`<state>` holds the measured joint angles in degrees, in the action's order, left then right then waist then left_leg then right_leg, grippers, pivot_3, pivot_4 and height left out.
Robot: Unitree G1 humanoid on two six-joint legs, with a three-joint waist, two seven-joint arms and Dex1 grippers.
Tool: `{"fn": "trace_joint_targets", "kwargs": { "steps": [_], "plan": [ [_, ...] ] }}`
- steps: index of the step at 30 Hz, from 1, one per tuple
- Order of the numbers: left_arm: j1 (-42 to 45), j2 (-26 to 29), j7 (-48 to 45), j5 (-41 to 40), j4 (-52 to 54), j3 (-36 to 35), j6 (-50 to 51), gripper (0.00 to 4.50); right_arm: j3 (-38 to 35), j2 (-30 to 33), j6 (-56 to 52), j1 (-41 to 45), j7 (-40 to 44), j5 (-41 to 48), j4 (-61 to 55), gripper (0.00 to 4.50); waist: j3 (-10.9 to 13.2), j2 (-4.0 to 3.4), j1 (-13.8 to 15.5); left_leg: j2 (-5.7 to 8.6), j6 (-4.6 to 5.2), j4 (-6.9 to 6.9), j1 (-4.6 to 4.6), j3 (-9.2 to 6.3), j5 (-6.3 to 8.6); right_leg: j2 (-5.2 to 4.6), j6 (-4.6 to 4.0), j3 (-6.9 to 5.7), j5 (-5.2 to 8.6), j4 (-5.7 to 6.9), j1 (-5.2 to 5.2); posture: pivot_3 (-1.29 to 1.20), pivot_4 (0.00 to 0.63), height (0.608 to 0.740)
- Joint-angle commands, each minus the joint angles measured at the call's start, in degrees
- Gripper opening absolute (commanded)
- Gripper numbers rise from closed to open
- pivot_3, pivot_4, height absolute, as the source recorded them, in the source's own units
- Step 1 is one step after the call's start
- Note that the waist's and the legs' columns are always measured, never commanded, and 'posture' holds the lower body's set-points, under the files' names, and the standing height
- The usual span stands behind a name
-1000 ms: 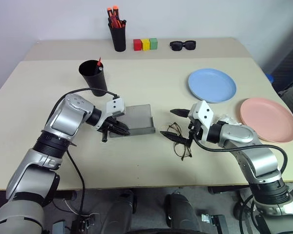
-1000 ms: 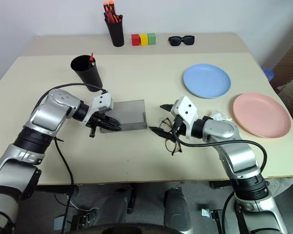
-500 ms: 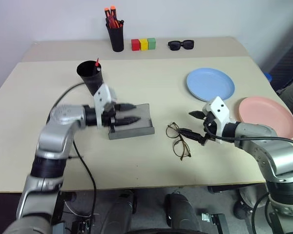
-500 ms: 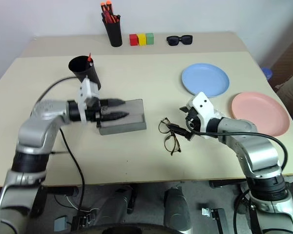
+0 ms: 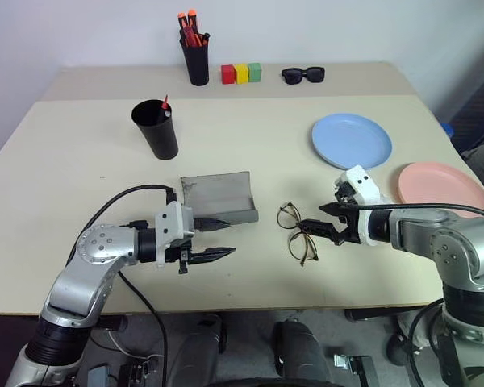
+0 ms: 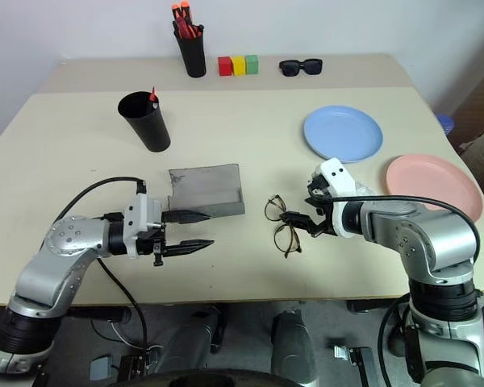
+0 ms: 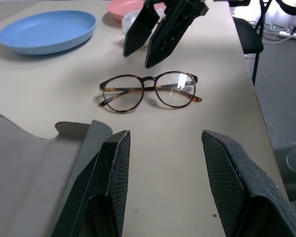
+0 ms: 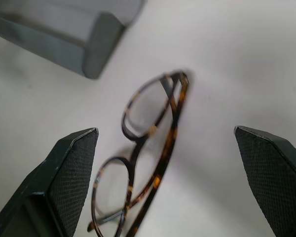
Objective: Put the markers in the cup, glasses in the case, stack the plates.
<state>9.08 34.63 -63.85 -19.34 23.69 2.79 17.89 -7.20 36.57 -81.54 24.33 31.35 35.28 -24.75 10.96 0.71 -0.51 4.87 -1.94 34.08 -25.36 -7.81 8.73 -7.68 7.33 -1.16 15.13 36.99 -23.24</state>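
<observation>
Left gripper (image 5: 218, 239) withdrew from case (image 5: 218, 197), fingers parted, empty; right gripper (image 8: 167, 182) fingers wide over glasses (image 8: 143, 163).

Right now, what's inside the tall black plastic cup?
A red marker tip sticks up above the rim of the tall black plastic cup. The rest of the interior is dark and hidden by the cup wall, so a second marker cannot be confirmed.
</observation>
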Motion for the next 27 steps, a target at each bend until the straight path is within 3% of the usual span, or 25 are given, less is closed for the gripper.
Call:
{"fn": "trace_joint_targets", "kwargs": {
  "steps": [1,13,16,23,27],
  "plan": [
    [-1.22,1.02,0.36,0.63,0.03,0.45,-3.35,2.30,-0.39,-1.37,-2.36,1.57,-2.24,0.46,-0.93,4.50,0.00,0.00,-0.07,0.00,0.00,0.00,0.00,0.01,0.00,0.00,0.00,0.00,0.00,0.00,0.00,0.00,0.150,0.740],
    [-3.43,1.93,3.32,0.35,-0.40,0.40,-5.17,2.30,0.54,-5.04,-5.86,2.31,-4.97,0.51,-1.09,4.50,0.00,-0.02,-0.11,-0.03,0.00,-0.01,0.00,0.02,0.00,0.01,0.00,0.01,0.00,-0.01,-0.01,0.00,0.150,0.740],
    [-4.72,2.37,4.03,0.89,0.04,0.42,-5.58,2.34,0.66,-4.90,-6.18,1.98,-5.35,0.33,-1.05,3.73,0.00,-0.03,-0.15,-0.03,0.00,-0.02,0.00,0.02,0.00,0.01,0.00,0.01,0.00,-0.01,-0.01,0.00,0.150,0.740],
    [-5.22,2.31,5.62,0.65,-0.46,-0.17,-6.18,2.34,0.62,-4.32,-7.15,2.08,-4.97,0.83,-1.52,0.12,0.00,-0.03,-0.12,-0.03,0.01,-0.05,0.00,0.03,0.01,0.01,0.00,0.01,0.01,-0.03,-0.03,0.00,0.150,0.740],
    [-5.07,2.19,6.39,0.45,-0.87,-0.48,-6.26,2.34,0.75,-3.76,-7.17,2.29,-4.69,0.98,-1.82,0.05,0.00,-0.03,-0.12,-0.04,0.00,-0.05,0.00,0.03,0.01,0.01,0.00,0.01,0.01,-0.03,-0.03,0.00,0.150,0.740]
  ]
}}
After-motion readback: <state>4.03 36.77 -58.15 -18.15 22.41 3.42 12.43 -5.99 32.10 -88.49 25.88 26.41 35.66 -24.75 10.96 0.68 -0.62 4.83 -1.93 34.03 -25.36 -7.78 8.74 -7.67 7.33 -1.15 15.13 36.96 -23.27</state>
